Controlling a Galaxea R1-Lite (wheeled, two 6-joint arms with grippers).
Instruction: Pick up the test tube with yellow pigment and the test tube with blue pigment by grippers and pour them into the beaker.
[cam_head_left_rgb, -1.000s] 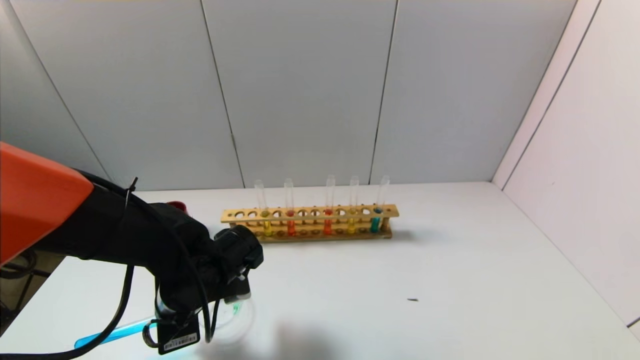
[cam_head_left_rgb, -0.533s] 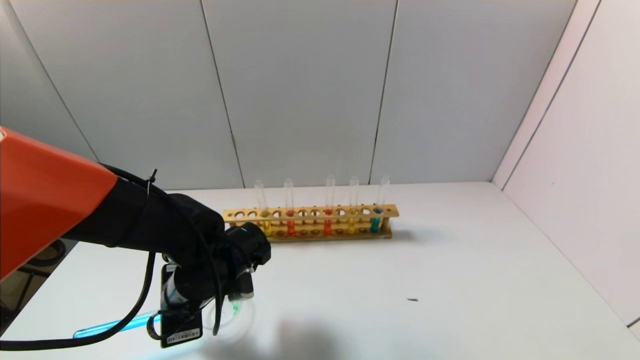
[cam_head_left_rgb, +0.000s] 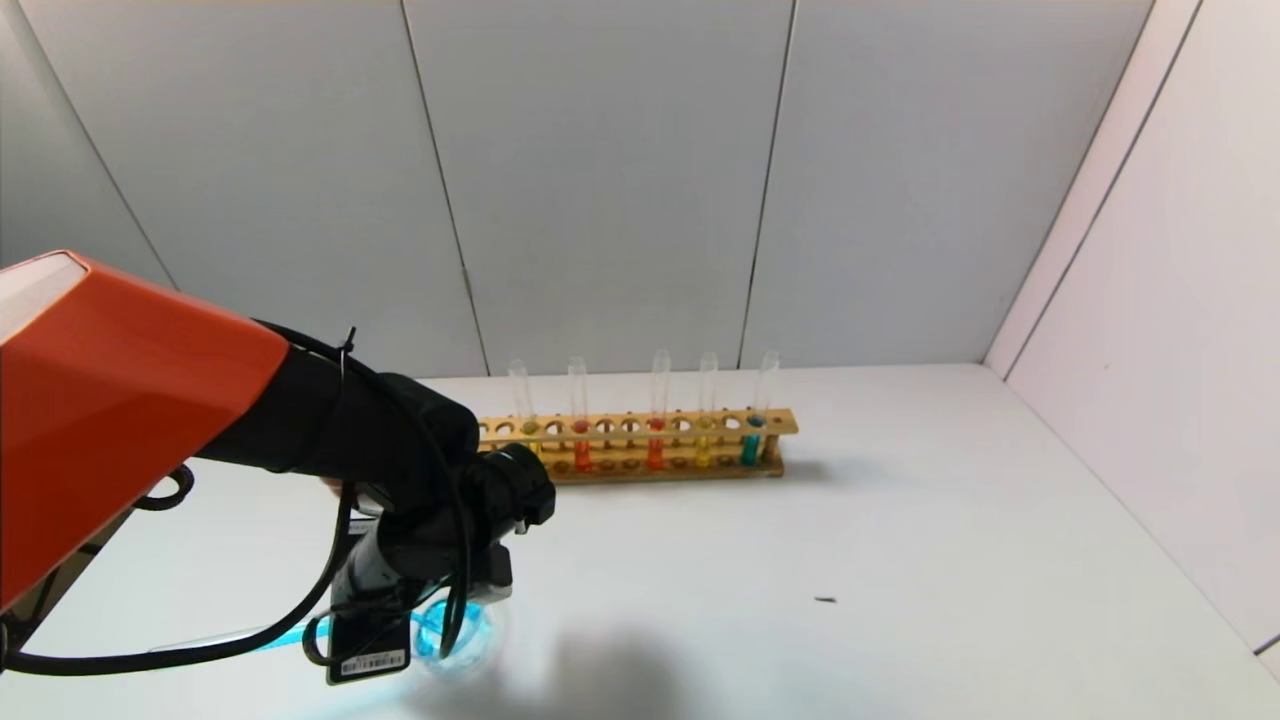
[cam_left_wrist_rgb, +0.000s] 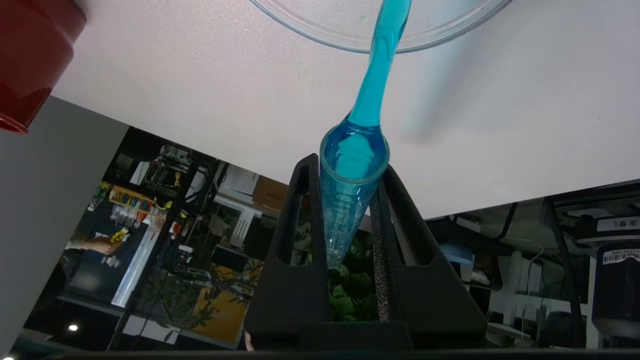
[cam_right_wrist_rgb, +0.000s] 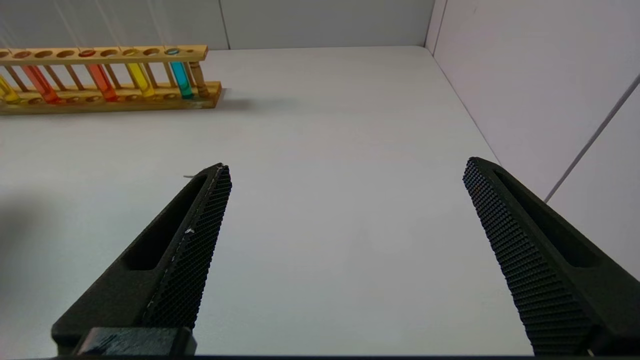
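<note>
My left gripper (cam_left_wrist_rgb: 350, 167) is shut on the test tube with blue pigment (cam_left_wrist_rgb: 350, 200), near its open end. The tube lies tilted, mouth down, and a cyan-blue stream (cam_left_wrist_rgb: 375, 75) runs from it into the beaker (cam_left_wrist_rgb: 310, 35). In the head view the beaker (cam_head_left_rgb: 478, 652) holds blue liquid under my left wrist (cam_head_left_rgb: 420, 560), and the tube's body (cam_head_left_rgb: 220, 637) sticks out to the left. A paler yellow tube (cam_head_left_rgb: 527, 440) stands at the left of the wooden rack (cam_head_left_rgb: 640, 445). My right gripper (cam_right_wrist_rgb: 345, 170) is open and empty over bare table.
The rack also holds two orange tubes (cam_head_left_rgb: 655, 445), a deeper yellow tube (cam_head_left_rgb: 703, 445) and a teal tube (cam_head_left_rgb: 750, 445). A dark red cup (cam_left_wrist_rgb: 30, 60) stands near the beaker. A small dark speck (cam_head_left_rgb: 825, 600) lies on the white table. Walls close the back and right.
My left arm has risen and shifted right, tipping the tube further. The blue liquid has run from the tube's far end towards its mouth and now colours the beaker.
</note>
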